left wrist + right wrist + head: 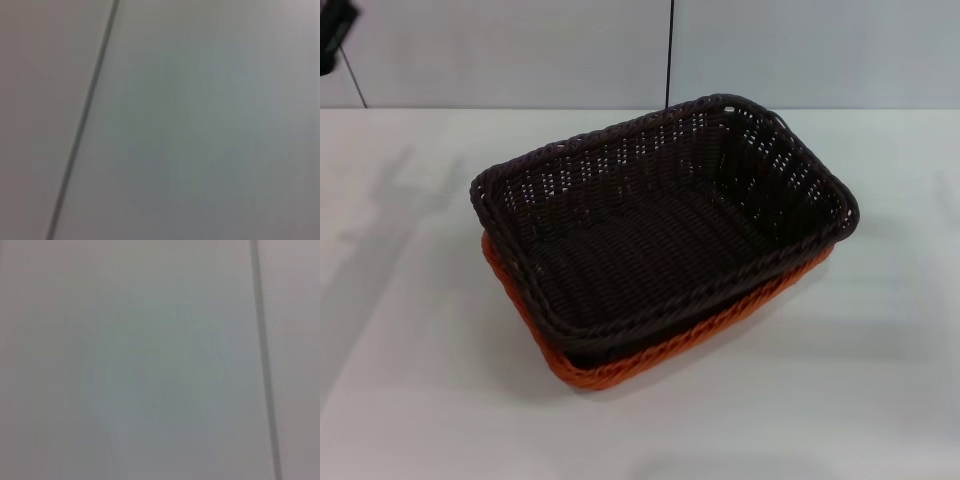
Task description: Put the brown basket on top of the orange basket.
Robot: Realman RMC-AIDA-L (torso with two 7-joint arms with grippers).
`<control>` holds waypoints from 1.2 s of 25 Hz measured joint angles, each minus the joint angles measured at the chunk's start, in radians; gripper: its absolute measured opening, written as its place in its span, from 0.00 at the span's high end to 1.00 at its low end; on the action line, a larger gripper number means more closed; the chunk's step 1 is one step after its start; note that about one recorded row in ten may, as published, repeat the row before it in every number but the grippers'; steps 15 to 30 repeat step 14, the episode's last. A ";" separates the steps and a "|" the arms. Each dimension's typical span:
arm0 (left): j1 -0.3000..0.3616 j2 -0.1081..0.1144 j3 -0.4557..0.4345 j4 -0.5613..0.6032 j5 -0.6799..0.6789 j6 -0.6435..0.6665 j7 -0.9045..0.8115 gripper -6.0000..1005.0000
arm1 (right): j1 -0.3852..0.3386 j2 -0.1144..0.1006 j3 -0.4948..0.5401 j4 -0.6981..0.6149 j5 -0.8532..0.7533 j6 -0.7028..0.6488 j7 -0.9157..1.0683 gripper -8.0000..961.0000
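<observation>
The brown basket (660, 215) sits nested on top of the orange basket (620, 370) in the middle of the white table, in the head view. Only the orange basket's rim and lower wall show, along the near and left sides under the brown one. The brown basket is empty and lies level, turned at a slant to the table's edges. A dark end piece of my left arm (335, 30) shows at the far left corner, well away from the baskets. My right gripper is out of view. Both wrist views show only a pale flat surface with a dark seam.
The white table (430, 400) spreads all round the baskets. A pale wall with a dark vertical seam (671, 50) stands behind it. The seam also shows in the left wrist view (85, 125) and the right wrist view (265, 365).
</observation>
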 joint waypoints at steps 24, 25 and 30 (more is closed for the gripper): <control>0.044 -0.008 -0.098 -0.223 -0.019 0.315 0.223 0.19 | 0.097 -0.005 0.027 -0.041 0.093 -0.210 -0.042 0.27; 0.044 -0.008 -0.098 -0.223 -0.019 0.315 0.223 0.19 | 0.097 -0.005 0.027 -0.041 0.093 -0.210 -0.042 0.27; 0.044 -0.008 -0.098 -0.223 -0.019 0.315 0.223 0.19 | 0.097 -0.005 0.027 -0.041 0.093 -0.210 -0.042 0.27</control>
